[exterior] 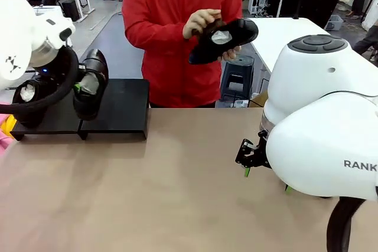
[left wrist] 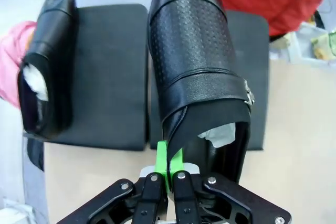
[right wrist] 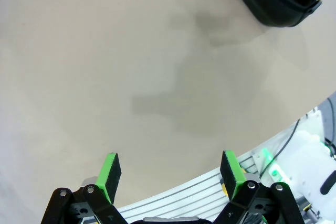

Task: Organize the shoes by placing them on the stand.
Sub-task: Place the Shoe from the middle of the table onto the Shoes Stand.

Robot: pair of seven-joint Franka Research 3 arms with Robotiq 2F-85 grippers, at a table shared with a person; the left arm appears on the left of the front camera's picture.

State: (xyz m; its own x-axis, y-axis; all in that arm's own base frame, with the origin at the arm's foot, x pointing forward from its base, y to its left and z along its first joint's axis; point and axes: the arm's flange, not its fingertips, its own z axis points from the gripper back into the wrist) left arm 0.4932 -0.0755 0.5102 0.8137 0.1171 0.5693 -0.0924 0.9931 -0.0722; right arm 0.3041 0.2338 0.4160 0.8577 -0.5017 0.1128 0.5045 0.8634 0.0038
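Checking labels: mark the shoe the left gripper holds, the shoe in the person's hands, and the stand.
Gripped shoe (left wrist: 194, 51), left wrist view, on the perforated vamp.
Person's shoe (exterior: 241, 31), front view, on the upper near the toe.
Stand (exterior: 121, 107), front view, on the bare top of its right section.

Left gripper (left wrist: 169, 157) tightly pinched; right gripper (right wrist: 171, 165) fingers (right wrist: 111, 169) wide apart, empty.

Shoes (left wrist: 194, 61) glossy blk leather, perforated vamp; paper stuffing (left wrist: 220, 132) crumpled; stand (left wrist: 115, 77) matt blk; table (exterior: 177, 193) smooth, matt.

"RANK" on the right arm (exterior: 328, 146)
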